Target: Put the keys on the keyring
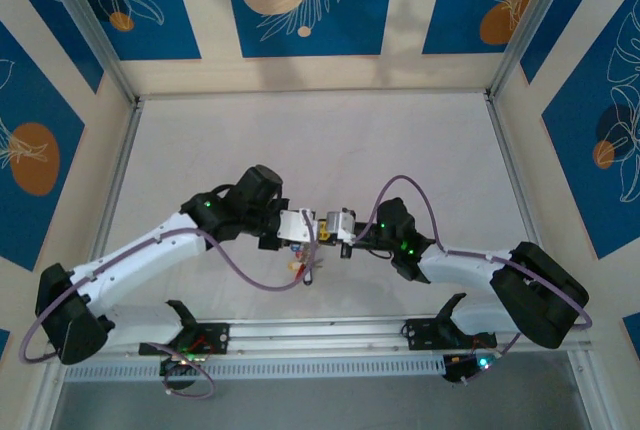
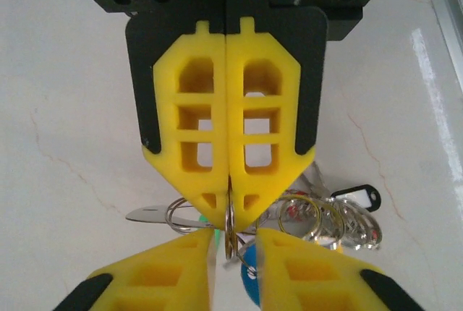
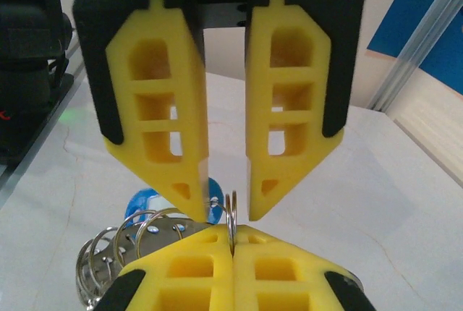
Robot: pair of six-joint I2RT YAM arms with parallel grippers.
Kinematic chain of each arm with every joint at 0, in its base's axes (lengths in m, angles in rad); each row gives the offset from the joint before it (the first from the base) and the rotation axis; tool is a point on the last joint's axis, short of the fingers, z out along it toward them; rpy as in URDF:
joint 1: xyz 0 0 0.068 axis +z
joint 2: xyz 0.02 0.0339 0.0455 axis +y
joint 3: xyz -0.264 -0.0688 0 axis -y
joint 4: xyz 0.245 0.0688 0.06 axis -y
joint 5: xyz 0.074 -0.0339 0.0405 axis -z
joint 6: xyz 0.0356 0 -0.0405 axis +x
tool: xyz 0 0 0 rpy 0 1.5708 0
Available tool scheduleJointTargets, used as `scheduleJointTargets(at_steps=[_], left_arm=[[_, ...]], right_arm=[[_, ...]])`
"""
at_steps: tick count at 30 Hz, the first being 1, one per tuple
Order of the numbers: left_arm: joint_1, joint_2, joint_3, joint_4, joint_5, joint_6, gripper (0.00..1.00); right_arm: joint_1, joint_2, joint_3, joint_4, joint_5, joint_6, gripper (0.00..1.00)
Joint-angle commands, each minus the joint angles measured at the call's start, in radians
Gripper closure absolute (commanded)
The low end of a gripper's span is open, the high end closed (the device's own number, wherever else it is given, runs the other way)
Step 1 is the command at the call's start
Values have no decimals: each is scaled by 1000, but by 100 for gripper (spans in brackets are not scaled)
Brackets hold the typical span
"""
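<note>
Keyring (image 2: pixel 230 218) pinched edge-on in closed right gripper (image 2: pixel 228 210) — left gripper (image 3: pixel 226 206) fingers parted astride it. Keys (image 2: pixel 325 217) hang bunched on small rings; threading apparently unfinished.

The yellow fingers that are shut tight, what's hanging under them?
The right gripper pinches a thin metal ring. Beneath hang more rings, a silver key blade, a blue tag and a black-rimmed tag. The fingers cover the pinched ring's top.

Top camera overhead, far; wrist cameras close, facing each other, sharing keyring (image 2: pixel 230 226) pinch point.
</note>
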Motion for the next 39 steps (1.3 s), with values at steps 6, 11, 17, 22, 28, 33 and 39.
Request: scheduleJointTargets(at_steps=[6,11,17,22,28,33,39], left_arm=[[65,-53,-89,89,126,-75,76],[93,-75,-125,123,118,-109,76],[121,-84,-143,180,152,-172,71],[134,-92,-130,161,260,-161,65],[135,-137,-132,154,390,-104,60],[135,-115,-100,140,412,-96,59],[135,-89,-94,180,402,-124,65]], right_arm=[[-26,-49,-39,197,-80,72,100],[-39,-63,-56,240,-112,90,100],[-39,-69,-50,214,-168,79,100],[-39,-70,-52,203,-159,62,100],[-40,-71,-47,187,-151,50,100],[-39,-65,-40,174,-158,42,100],[-36,-67,-30,158,-148,31,100]])
